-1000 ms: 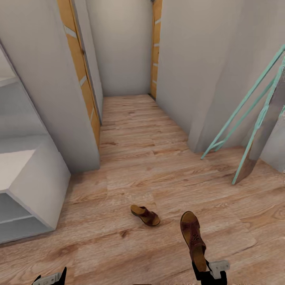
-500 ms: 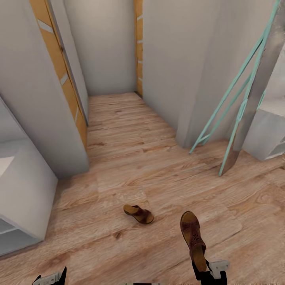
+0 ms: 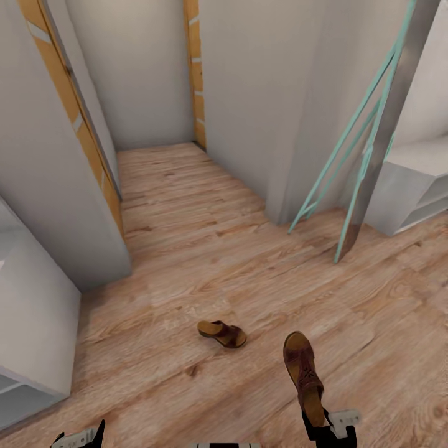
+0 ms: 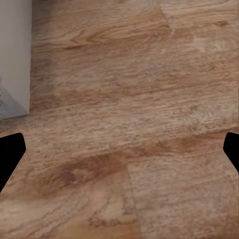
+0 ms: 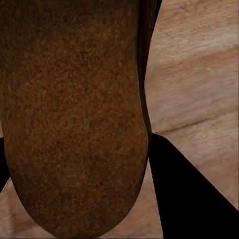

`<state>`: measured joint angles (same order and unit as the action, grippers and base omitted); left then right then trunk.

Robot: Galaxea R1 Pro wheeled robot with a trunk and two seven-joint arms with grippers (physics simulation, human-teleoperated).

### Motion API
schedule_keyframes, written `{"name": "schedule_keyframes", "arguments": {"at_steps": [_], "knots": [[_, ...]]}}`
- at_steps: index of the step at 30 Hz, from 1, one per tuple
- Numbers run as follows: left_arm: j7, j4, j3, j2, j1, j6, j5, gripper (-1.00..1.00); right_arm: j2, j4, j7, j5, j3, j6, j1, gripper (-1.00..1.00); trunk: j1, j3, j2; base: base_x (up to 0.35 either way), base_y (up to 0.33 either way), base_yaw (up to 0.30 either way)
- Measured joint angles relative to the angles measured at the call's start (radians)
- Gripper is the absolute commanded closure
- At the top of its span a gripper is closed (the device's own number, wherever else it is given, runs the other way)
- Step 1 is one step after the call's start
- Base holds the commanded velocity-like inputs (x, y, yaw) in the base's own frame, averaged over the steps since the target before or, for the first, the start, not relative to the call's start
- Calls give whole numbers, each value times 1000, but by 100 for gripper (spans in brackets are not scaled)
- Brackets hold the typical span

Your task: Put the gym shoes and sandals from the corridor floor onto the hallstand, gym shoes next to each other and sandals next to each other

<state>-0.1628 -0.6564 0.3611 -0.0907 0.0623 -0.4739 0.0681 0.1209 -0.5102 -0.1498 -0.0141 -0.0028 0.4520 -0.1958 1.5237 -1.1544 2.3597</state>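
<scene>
Head view: a narrow corridor with a light brown wood-plank floor point(image 3: 205, 249) runs away between pale grey walls, with orange-trimmed door frames on both sides farther back. One brown sandal point(image 3: 223, 333) lies flat on the floor, near the middle and toward the lower part of the view. A second brown sandal point(image 3: 304, 373) is held off the floor by the right gripper point(image 3: 325, 423) at the lower edge, gripped at one end so that its other end points away from the robot. The left gripper point(image 3: 79, 437) just peeks in at the lower left corner, well apart from both sandals. A light grey shelf unit point(image 3: 37, 323) stands at the left edge. At the right, a teal-framed panel point(image 3: 364, 168) leans against the wall, and beyond it sits another light grey shelved unit point(image 3: 414, 193).

Left wrist view: the left gripper point(image 4: 119, 149) is spread wide, one dark fingertip at each side of the frame, with bare wood floor point(image 4: 129, 99) between them and nothing held. A corner of grey furniture point(image 4: 15, 55) stands at one edge.

Right wrist view: the brown sole of the held sandal point(image 5: 74, 114) looms close up, and the right gripper's dark finger point(image 5: 194, 194) lies along its side, clamped on it, with wood floor point(image 5: 199, 69) behind
</scene>
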Motion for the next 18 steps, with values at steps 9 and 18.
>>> {"name": "schedule_keyframes", "arguments": {"at_steps": [9,18], "knots": [[0,0,0,0,0,0,0,-100,0,-1,0,-1,0,0,0,100,0,-9,0,-92,307,-229],[0,0,0,0,0,-1,0,-100,0,-1,0,-1,0,0,0,100,0,-17,0,-100,305,-242]]}}
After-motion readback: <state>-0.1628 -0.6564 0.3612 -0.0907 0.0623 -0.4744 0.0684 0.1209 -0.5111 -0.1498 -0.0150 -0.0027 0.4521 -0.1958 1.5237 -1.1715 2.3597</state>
